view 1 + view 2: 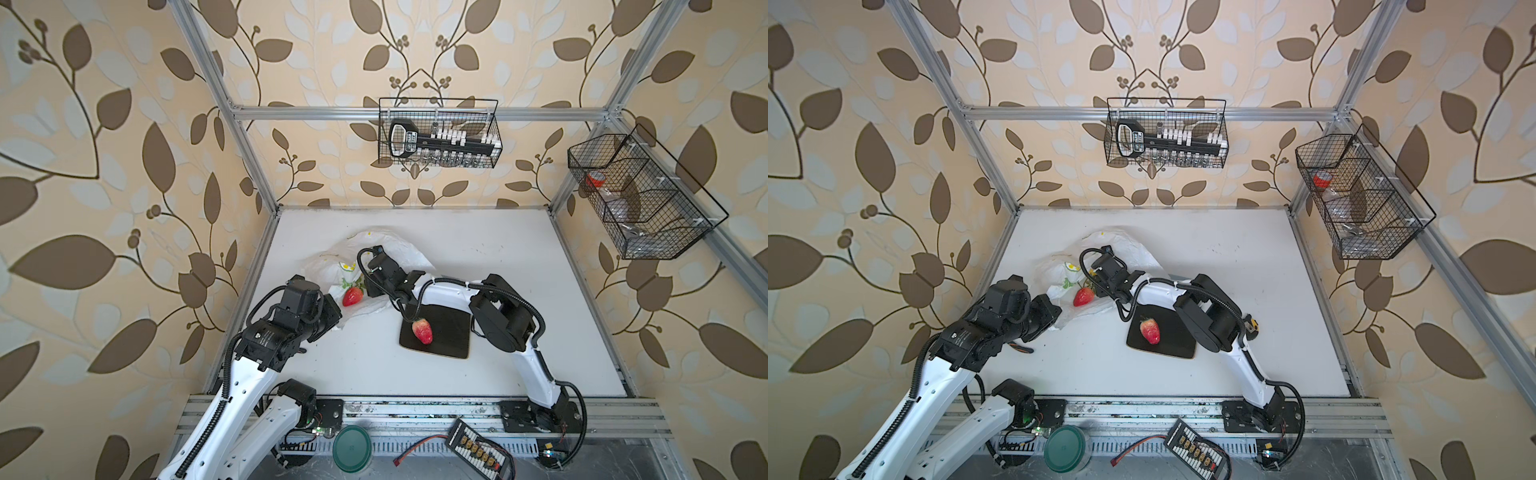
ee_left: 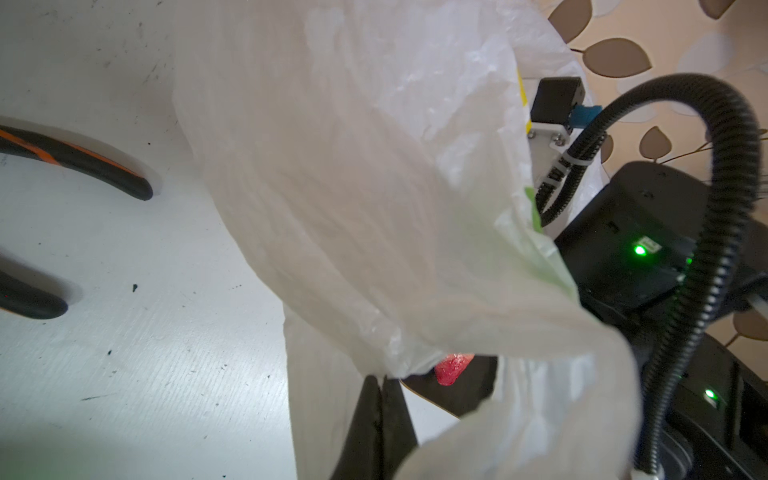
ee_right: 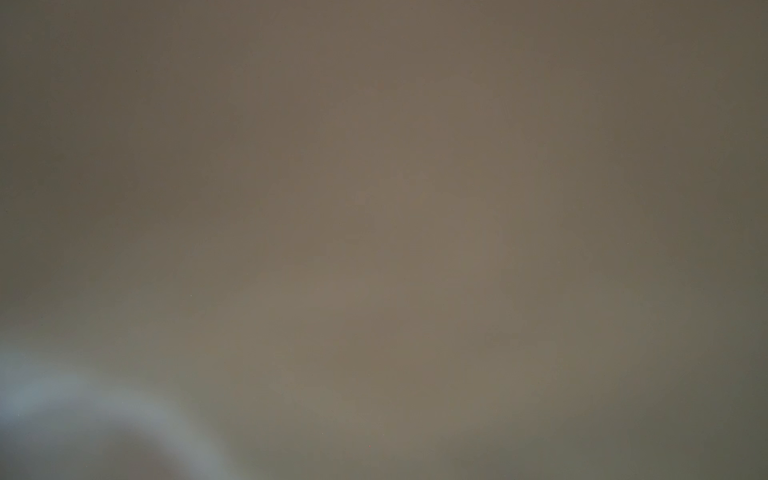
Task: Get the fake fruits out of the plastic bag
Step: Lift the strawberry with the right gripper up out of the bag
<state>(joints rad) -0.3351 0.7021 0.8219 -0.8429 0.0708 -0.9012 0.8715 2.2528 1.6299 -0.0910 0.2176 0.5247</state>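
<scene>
Left wrist view has my left gripper (image 2: 381,384) pressed together on a fold of the plastic bag (image 2: 353,187), holding that edge up off the counter (image 2: 124,332). The film is thin, and if it slides out of the pinch I expect the opening to drop over whatever is inside. Just right of it, in a top view, a red strawberry (image 1: 352,296) lies at the bag's mouth. The right gripper (image 1: 368,289) reaches in next to that fruit, but I cannot tell how its jaws stand, because the right wrist view is only a brown blur. Closing blind could catch film along with the fruit and drag the bag, or squirt the glossy berry away. Further right, a second strawberry (image 1: 422,330) already rests on the black tray (image 1: 451,345).
</scene>
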